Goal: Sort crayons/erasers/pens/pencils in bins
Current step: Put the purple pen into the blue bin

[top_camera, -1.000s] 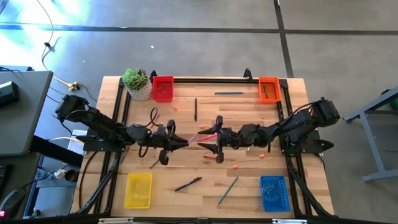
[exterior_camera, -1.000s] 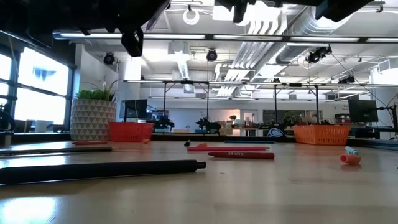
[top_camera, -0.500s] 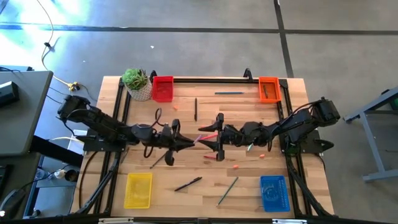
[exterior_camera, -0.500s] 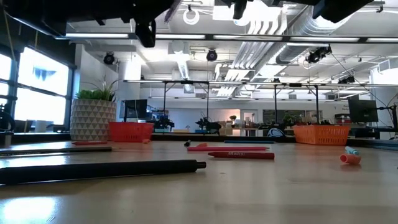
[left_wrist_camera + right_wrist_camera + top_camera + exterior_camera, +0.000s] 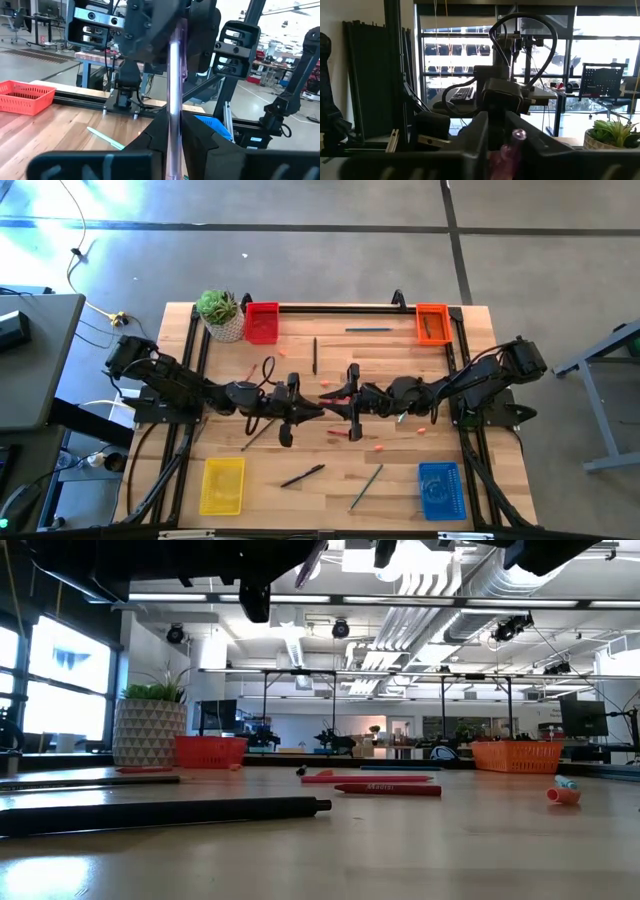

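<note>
A long pink-purple pen (image 5: 333, 393) hangs above the middle of the table between my two grippers. My left gripper (image 5: 305, 409) comes in from the table's left and my right gripper (image 5: 347, 402) from its right; only the left is shut on the pen. In the left wrist view the pen (image 5: 175, 90) runs away from my left fingers into the right gripper. Short red-orange crayons (image 5: 377, 448) lie on the table's wood. The red bin (image 5: 261, 322) and orange bin (image 5: 432, 323) stand at the far edge, and the yellow bin (image 5: 222, 485) and blue bin (image 5: 441, 490) at the near edge. My left gripper pinches the pen's shaft (image 5: 173, 131) between its two fingers, which come level from the table's left and lie along the pen. The pen is clear of the table. My right gripper is closing on the pen's other end (image 5: 511, 146) between its two fingers, level from the table's right.
A white pot with a green plant (image 5: 220, 315) stands beside the red bin. A black pen (image 5: 302, 476), a green pencil (image 5: 366, 486), a dark stick (image 5: 314, 355) and a blue stick (image 5: 368, 329) lie loose. In the low view a red crayon (image 5: 388, 789) lies mid-table.
My left gripper has gone toward the table's right edge with the pink pen, up to my right gripper. My right gripper, wide open a second ago, is closing on the pen's free end.
</note>
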